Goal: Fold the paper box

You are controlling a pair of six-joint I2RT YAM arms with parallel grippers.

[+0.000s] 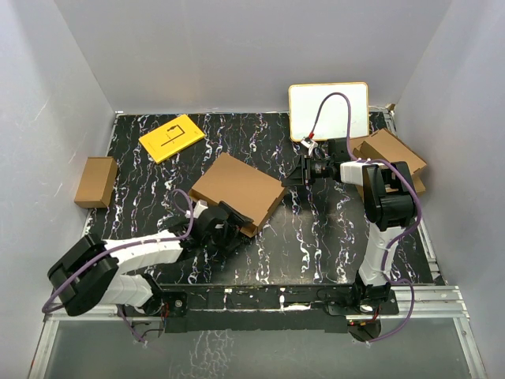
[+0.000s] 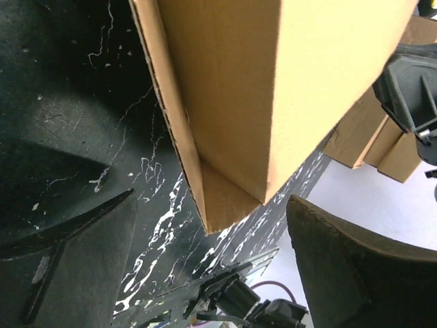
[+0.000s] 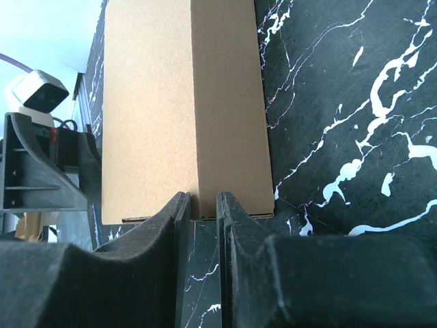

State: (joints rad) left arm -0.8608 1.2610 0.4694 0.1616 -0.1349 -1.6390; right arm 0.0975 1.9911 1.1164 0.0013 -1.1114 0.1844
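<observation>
Flanking paper box (image 1: 237,189) | left hand (image 2: 212,199): spread wide at its corner | right hand (image 3: 203,198): narrow, at box edge

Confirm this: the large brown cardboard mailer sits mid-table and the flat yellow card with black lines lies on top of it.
Wrong in one respect. The large brown cardboard mailer does sit mid-table, but the flat yellow card with black lines lies on the black marbled table itself, apart from the mailer, toward the far left. The top external view shows it.
</observation>
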